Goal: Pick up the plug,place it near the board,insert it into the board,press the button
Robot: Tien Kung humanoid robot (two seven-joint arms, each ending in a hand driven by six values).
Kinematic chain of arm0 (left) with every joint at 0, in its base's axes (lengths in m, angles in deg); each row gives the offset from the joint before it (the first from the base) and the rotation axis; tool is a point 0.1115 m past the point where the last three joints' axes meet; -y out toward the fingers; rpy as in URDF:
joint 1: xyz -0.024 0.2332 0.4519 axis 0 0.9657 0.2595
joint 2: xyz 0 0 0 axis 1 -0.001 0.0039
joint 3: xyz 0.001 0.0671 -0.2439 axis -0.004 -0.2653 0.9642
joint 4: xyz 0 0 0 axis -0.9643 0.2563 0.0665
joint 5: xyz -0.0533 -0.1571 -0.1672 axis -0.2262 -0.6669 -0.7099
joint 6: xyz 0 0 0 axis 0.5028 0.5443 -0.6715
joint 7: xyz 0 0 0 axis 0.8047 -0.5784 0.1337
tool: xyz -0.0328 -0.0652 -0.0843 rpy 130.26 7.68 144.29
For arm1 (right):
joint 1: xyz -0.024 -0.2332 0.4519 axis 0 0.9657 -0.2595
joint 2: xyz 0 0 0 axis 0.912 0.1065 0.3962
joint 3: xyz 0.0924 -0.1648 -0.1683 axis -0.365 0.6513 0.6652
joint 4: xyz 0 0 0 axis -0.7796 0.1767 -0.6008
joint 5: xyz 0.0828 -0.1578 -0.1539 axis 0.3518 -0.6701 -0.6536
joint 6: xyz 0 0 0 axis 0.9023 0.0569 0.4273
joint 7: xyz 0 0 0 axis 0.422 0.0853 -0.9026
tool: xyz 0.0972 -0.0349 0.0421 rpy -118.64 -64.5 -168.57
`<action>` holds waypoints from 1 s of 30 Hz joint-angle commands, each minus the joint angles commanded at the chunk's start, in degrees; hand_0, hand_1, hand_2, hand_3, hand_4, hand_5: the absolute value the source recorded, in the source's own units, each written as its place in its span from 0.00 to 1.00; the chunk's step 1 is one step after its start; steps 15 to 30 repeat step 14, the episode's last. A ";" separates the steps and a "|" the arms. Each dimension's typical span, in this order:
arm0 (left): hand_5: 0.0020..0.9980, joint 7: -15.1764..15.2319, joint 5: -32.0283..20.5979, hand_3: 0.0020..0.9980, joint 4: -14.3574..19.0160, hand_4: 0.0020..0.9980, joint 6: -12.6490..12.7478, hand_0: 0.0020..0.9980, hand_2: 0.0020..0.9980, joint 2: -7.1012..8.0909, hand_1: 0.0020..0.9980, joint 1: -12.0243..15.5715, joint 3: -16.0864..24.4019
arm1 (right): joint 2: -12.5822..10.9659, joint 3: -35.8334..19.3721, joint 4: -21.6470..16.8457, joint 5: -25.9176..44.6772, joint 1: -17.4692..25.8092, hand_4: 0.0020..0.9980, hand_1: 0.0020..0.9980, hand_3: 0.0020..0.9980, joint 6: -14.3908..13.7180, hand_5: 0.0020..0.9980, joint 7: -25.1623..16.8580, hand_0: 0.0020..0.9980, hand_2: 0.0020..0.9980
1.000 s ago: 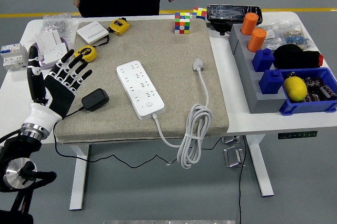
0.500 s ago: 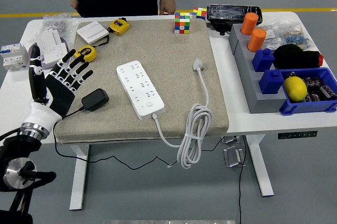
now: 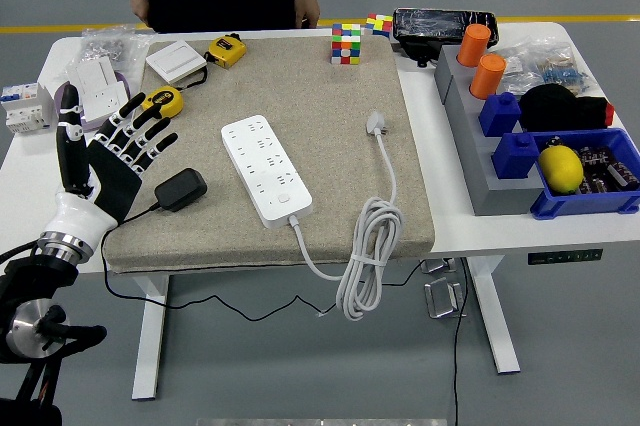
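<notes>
The black plug adapter [image 3: 181, 189] is seen lying on the beige mat [image 3: 300, 76], near the mat's left edge, just to the right of the left hand [image 3: 110, 161] and apart from it; its thin black cord is led off the mat's front-left corner and down below the table. The white power strip [image 3: 266, 168] is laid diagonally on the mat to the right of the adapter, with its button at the near end, and its own white plug [image 3: 377, 125] is set further right, the white cable being coiled over the mat's front edge. The left hand is held above the table's left front corner, palm turned upwards, with all five fingers [image 3: 150, 126] spread wide and pointed up and to the right; nothing is grasped. The forearm is brought in from the lower left corner. A yellow tape measure [image 3: 162, 100] is found just beyond the fingertips. The right arm is not shown. At the far side of the white table [image 3: 520, 226] a person in dark clothing is seen standing, one hand [image 3: 306, 14] hung near the table's far edge, with nothing held.
</notes>
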 joint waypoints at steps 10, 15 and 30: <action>1.00 -0.15 1.16 0.79 0.26 1.00 -0.01 0.73 0.78 0.00 0.79 -0.29 -0.54 | 0.24 -0.80 0.08 0.07 -0.10 1.00 0.79 0.75 -0.16 1.00 -0.11 0.82 0.75; 1.00 -0.11 1.25 0.79 0.25 1.00 -0.01 0.73 0.77 0.00 0.79 -0.37 -0.48 | 0.40 -1.10 0.11 0.03 -0.40 1.00 0.79 0.75 -0.17 1.00 -0.17 0.82 0.75; 1.00 -0.11 1.25 0.79 0.25 1.00 -0.01 0.73 0.77 0.00 0.79 -0.37 -0.48 | 0.40 -1.10 0.11 0.03 -0.40 1.00 0.79 0.75 -0.17 1.00 -0.17 0.82 0.75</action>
